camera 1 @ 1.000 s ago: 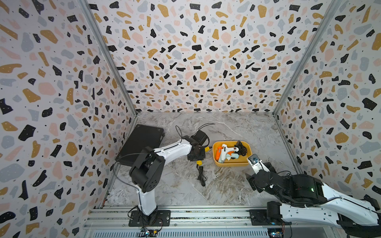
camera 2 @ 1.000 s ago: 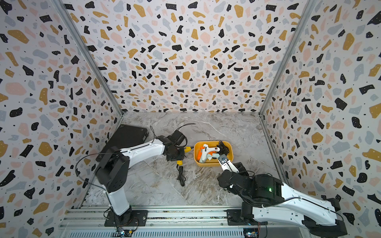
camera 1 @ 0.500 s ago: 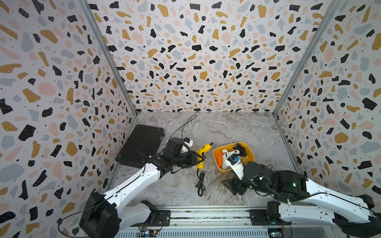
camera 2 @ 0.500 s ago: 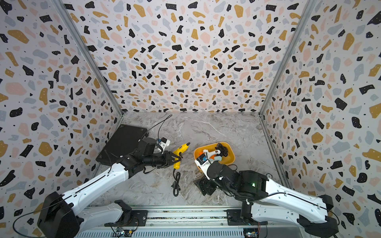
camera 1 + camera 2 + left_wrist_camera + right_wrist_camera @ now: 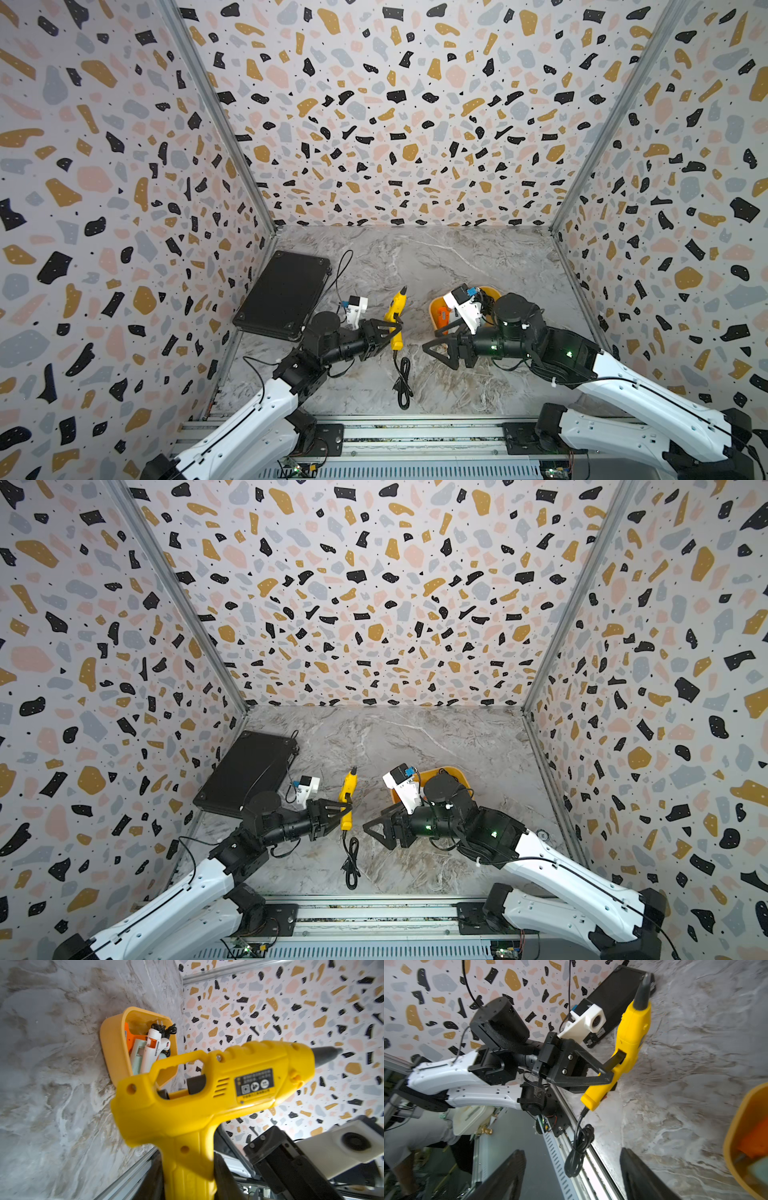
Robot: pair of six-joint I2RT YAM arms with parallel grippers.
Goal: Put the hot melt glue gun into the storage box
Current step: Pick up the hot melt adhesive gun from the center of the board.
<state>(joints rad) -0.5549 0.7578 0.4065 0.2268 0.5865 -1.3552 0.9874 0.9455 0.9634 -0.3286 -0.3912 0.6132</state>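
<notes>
Two arms face each other across mid-bench; entries run left to right.

Far left: the flat black case (image 5: 286, 299) lies against the wall. It's not part of your job.

Next: your left claw (image 5: 392, 332) is pinched narrow on the handle of the yellow glue gun (image 5: 394, 309). The gun is held clear of the bench (image 5: 436, 257). Its long axis runs roughly upright, with the dark nozzle pointing up and the butt below. The black cord (image 5: 403, 382) hangs from the butt, its bundled coil down by the rail. I cannot tell whether the coil rests on the bench or swings free.

Just right of the gun: your right claw (image 5: 432, 338) is spread wide and empty. Its open mouth faces the gun, close but not touching.

Further right and a little back: the storage box (image 5: 113, 1043) sits on the bench. In both top views the right wrist covers most of it, so its long axis can't be read there. The left wrist view shows a white gun (image 5: 150, 1047), an orange one and a black cord bundle already inside.

Relation that matters: the box lies to the gun's right, and the right arm stands between them. The right arm is nearer the box, though the left holds the gun.

Judgement: you either hand over or lift past the right wrist. Watch for the trailing cord snagging.
</notes>
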